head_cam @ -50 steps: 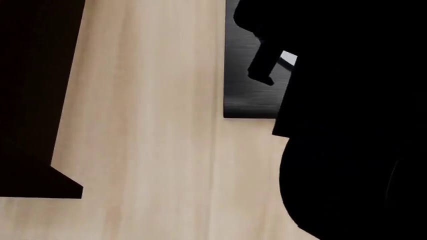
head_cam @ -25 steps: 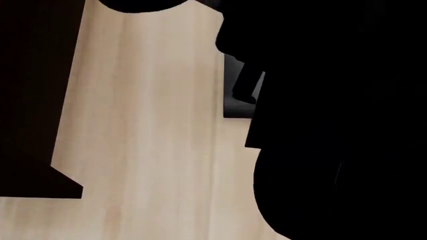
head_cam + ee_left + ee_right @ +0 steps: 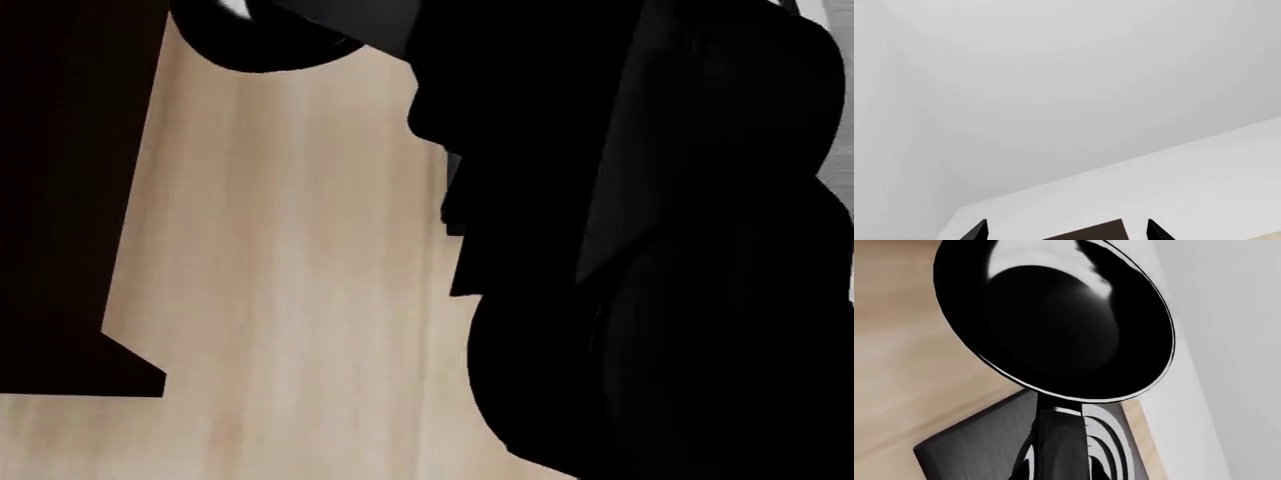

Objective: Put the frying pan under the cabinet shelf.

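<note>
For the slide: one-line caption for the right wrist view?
Frying pan held by its handle above the square black hob and light wood counter.

bare counter (image 3: 280, 300) left, cabinet shelf (image 3: 60, 180) beyond

Head view looks steeply down on the bench (image 3: 280, 300); right wrist view closely faces the pan (image 3: 1054, 320), shared; left wrist view faces blank walls.

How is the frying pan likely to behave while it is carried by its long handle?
The frying pan looks rigid, so it probably won't flex. Its wide bowl sits far out along the handle, so it may sag or twist in the grip. The glossy finish suggests it could slip.
</note>
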